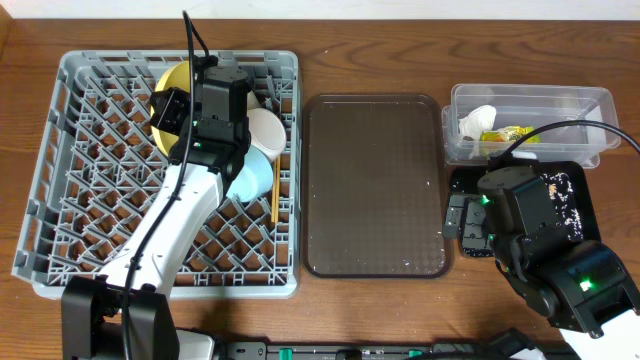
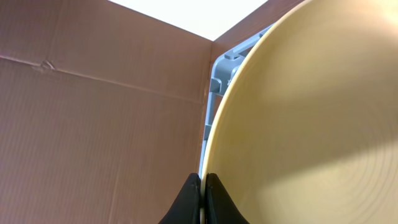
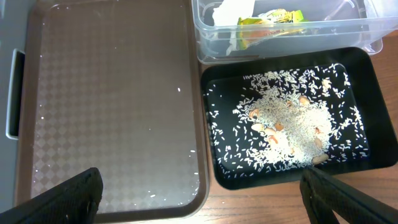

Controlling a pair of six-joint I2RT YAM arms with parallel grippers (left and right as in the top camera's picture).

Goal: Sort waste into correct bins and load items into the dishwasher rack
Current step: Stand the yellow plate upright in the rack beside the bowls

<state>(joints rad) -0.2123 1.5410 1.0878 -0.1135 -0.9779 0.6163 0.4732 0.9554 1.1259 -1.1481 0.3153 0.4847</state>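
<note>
Presently, your left pincer (image 2: 203,186) is clamped narrow on the round yellow plate (image 2: 311,124), with the rim pinched between the two fingertips. The plate stands on edge in the far part of the dishwasher rack (image 1: 90,200); how far it leans cannot be told. From overhead its edge line runs roughly far-to-near. In the left wrist view its ringed face fills the right side, and the pincer bites the rim at the plate's lower left.

To the plate's right in the rack are the cream cup (image 1: 268,128), the light blue bowl (image 1: 250,172) and the wooden chopsticks (image 1: 273,195), whose long axis runs far-to-near.

Your right pincer (image 3: 200,183) hangs wide, holding nothing, above the border between the brown serving tray (image 3: 112,93) and the black tray (image 3: 214,124). Pale crumbs (image 3: 286,130) are strewn inside the black tray. The clear tub (image 3: 205,37), just beyond it, holds the green-and-yellow wrapper (image 3: 273,17) and the white tissue (image 3: 230,12).
</note>
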